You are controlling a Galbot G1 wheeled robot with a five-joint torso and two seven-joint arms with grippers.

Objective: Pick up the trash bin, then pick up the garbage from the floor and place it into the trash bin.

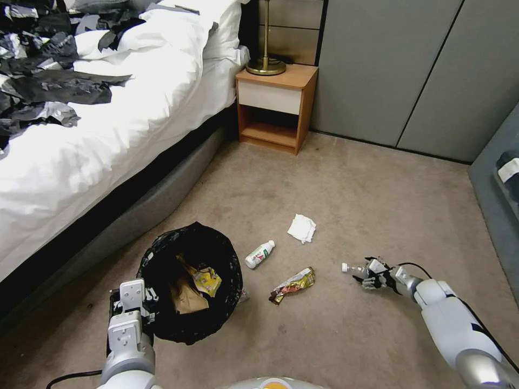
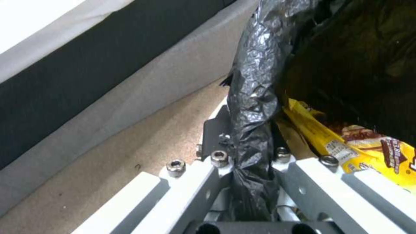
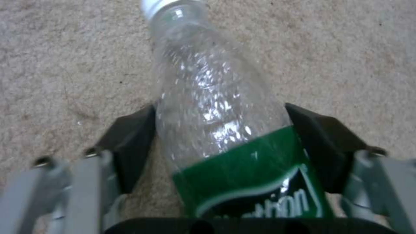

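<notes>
In the head view the trash bin (image 1: 190,283) sits at lower left of centre on the carpet (image 1: 346,205), beside the bed (image 1: 97,135). The left gripper (image 1: 141,303) is at the bin's near-left edge, clamped on its bagged rim. Inside the bin lie a brown paper bag (image 1: 186,298) and a yellow wrapper (image 1: 207,279). At right of centre the right gripper (image 1: 363,274) is closing on a clear bottle (image 1: 352,267), its white cap pointing toward frame left — toward the bin. Between bottle and bin lie a gold wrapper (image 1: 292,284), a white bottle (image 1: 259,254) and, farther up, a white tissue (image 1: 301,228).

The left wrist view shows the bin's black bag (image 2: 253,107) pinched between the two fingers (image 2: 216,130), one outside the rim and one inside, with the yellow wrapper at right inside the bin.

The right wrist view shows the clear bottle (image 3: 225,110) lying lengthwise between the dark fingertips (image 3: 130,136), its long axis running away from the palm, cap at upper centre, green label nearest the wrist. Both pads straddle its sides — a hold still closing on the body. The coming move likely turns on carrying the bottle, cap first, across to the bin's open mouth.
</notes>
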